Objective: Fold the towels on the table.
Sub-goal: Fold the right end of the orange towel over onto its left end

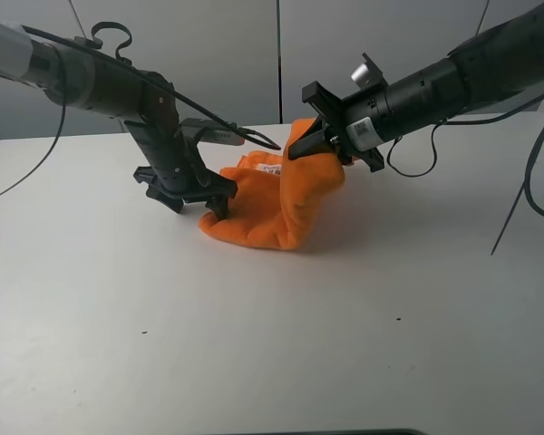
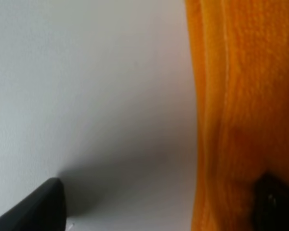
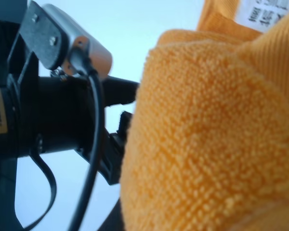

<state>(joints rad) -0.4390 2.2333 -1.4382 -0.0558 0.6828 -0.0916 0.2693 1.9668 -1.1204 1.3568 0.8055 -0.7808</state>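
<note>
The orange towel (image 1: 281, 204) lies bunched at the middle of the white table (image 1: 254, 344), its white label (image 1: 270, 168) facing up. My right gripper (image 1: 322, 145) is shut on the towel's far corner and holds it lifted above the rest of the cloth. In the right wrist view the towel (image 3: 212, 134) fills the right half of the frame and hides the fingers; the label (image 3: 265, 12) shows at the edge. My left gripper (image 1: 195, 198) stands open and low at the towel's left edge. One of its fingers (image 2: 274, 202) rests on the towel (image 2: 241, 96), the other over bare table (image 2: 86, 96).
Grey wall panels (image 1: 208, 54) stand behind the table. Black cables (image 1: 526, 181) hang from the right arm down to the tabletop. The left arm (image 3: 38, 110) shows close by in the right wrist view.
</note>
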